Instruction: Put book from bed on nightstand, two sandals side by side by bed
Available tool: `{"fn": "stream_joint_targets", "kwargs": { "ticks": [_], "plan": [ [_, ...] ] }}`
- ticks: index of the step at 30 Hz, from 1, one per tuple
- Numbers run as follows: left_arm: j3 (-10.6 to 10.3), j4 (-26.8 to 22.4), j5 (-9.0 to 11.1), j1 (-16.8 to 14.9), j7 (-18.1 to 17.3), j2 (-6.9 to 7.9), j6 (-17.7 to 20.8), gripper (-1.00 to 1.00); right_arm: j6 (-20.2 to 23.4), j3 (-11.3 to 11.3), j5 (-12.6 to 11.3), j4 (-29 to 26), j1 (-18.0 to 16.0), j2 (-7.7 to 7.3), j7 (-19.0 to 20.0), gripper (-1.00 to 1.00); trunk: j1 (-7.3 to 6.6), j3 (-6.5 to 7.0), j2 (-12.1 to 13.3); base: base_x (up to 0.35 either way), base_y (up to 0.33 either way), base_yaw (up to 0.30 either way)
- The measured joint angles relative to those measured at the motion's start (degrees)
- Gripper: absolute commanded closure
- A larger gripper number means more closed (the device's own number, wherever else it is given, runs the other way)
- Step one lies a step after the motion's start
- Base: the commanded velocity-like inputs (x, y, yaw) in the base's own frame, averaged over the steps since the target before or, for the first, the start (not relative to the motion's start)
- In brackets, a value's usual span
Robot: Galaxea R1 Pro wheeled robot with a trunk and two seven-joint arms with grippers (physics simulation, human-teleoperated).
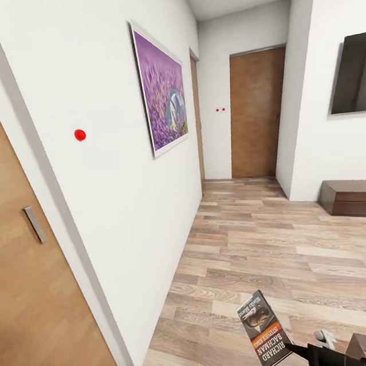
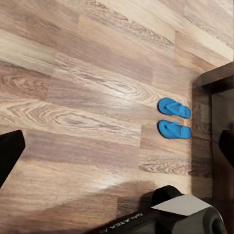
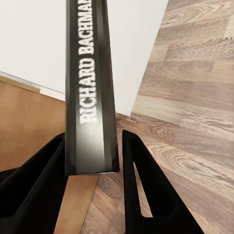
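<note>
White walls and plank floor (image 1: 260, 242) run ahead toward a brown door (image 1: 257, 112) at 12 o'clock. At 5 o'clock the right gripper (image 3: 92, 161) has its fingers closed against the book (image 1: 263, 328), spine up. Held by its edge, the thin book could swing or slip during turns. The sandals (image 2: 173, 118) lie paired beside dark furniture (image 2: 217, 97). The left gripper is open.
</note>
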Motion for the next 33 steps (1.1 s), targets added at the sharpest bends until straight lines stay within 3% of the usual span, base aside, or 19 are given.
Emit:
{"fn": "stream_joint_targets", "kwargs": {
  "ticks": [1,2,3,5,7,12,17,21,24,26,29,33],
  "plan": [
    [-0.02,0.0,-0.05,0.0,2.36,-0.32,-0.01,-1.0,0.0,0.0,-0.01,0.0,0.0,0.0,0.0,1.0,0.0,0.0,0.0,0.0,0.0,0.002],
    [-0.07,0.0,-0.16,0.0,8.5,-0.96,0.01,-1.0,0.0,0.0,-0.02,0.0,0.0,0.0,0.0,1.0,0.0,0.0,0.0,0.0,0.0,0.001],
    [-0.09,0.0,-0.32,0.0,11.56,-1.22,0.02,-1.0,0.0,0.0,-0.03,0.0,0.0,0.0,0.01,1.0,0.0,0.0,0.0,0.0,0.0,0.0],
    [-0.14,0.01,-1.41,0.0,14.72,-1.49,0.03,-1.0,0.04,0.01,-0.03,0.0,0.0,0.0,0.06,1.0,0.0,0.0,0.0,0.0,0.0,0.0],
    [-0.16,0.01,-3.28,0.0,15.8,-1.58,0.03,-1.0,0.07,0.0,-0.03,0.0,0.0,0.0,0.12,1.0,0.0,0.0,0.0,0.0,0.0,0.0],
    [-0.25,0.1,-12.72,1.72,16.79,-1.66,-0.12,-1.0,0.09,0.0,-0.04,0.0,0.0,0.0,0.18,1.0,0.0,0.0,0.0,0.0,0.0,0.0],
    [-0.12,0.05,-15.69,3.39,16.88,-1.59,-0.48,-1.0,0.09,0.0,-0.04,0.0,0.0,0.0,0.18,1.0,0.0,0.0,0.0,0.0,0.0,0.0],
    [-0.12,0.04,-16.27,3.8,14.21,-1.21,-1.62,-1.0,0.09,0.0,-0.05,0.0,0.0,0.0,0.18,1.0,0.0,0.0,0.0,0.0,0.0,0.0],
    [-0.13,0.0,-16.48,3.86,6.4,-0.49,-1.76,-1.0,0.09,0.0,-0.07,0.0,0.0,0.0,0.18,1.0,0.0,0.0,0.0,0.0,0.0,0.0],
    [-0.19,-0.02,-17.04,3.9,0.4,0.74,-1.81,-1.0,0.09,0.0,-0.1,0.0,0.0,0.0,0.18,1.0,0.0,0.0,0.0,0.0,0.0,0.0],
    [-0.14,-0.08,-17.51,3.9,-2.36,1.45,-1.88,-1.0,0.09,0.01,-0.11,0.01,0.0,0.0,0.18,1.0,0.0,0.0,0.0,0.0,0.0,0.0],
    [-0.11,-0.11,-17.67,3.88,-3.25,1.7,-2.27,-1.0,0.09,0.04,-0.11,0.07,0.0,0.0,0.18,1.0,-0.01,0.0,0.0,0.048,0.0,0.0]
  ]
}}
